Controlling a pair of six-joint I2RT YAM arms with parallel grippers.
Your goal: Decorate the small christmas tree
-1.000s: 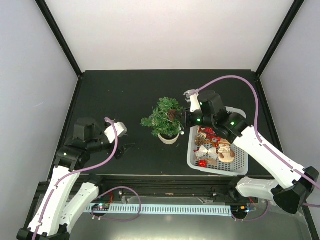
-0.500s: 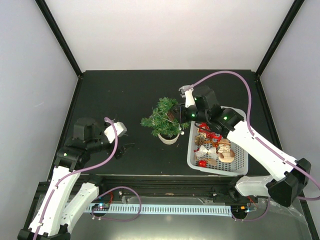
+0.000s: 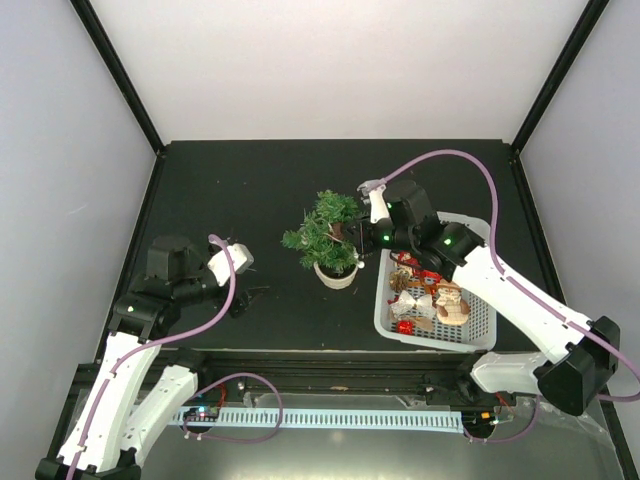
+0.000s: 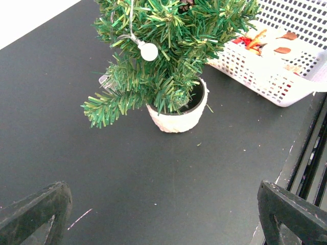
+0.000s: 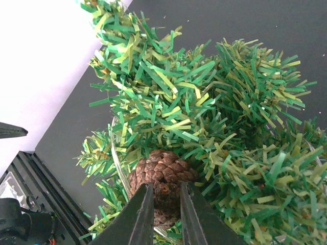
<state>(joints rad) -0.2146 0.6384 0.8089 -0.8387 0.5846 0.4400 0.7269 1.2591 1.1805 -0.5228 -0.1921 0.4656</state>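
small christmas tree [image 3: 328,238]: in the middle of the black desk [image 3: 230,180], standing upright in a round cream pot [image 4: 176,115], just left of the white basket [image 3: 482,322].
Weight: looks light and easy to tip; a hard push near the top could likely knock it over.
Branches: soft, bendy green needles; likely to give way when poked and not much good for holding on to.
Best place to hold: the pot, low down, from both sides; looks stiff and round there.
pine cone [image 5: 161,173]: brown, tucked in among the needles near the top of the tree, with a thin clear cord beside it.
right fingers [image 5: 147,199]: narrow, pinching the pine cone from both sides, right at the tree.
left fingers [image 4: 38,209]: spread wide, holding nothing, high over the desk, well to the left of the tree.
white ball [image 4: 148,51]: hanging on a thin cord on the side of the tree that faces the left arm.
Inside the white basket: more decorations, red, white and brown.
Step now, as a guess: settling the pine cone into the branches.
Care needed: a gentle let-go, so the pine cone does not drop off or drag the light tree over.
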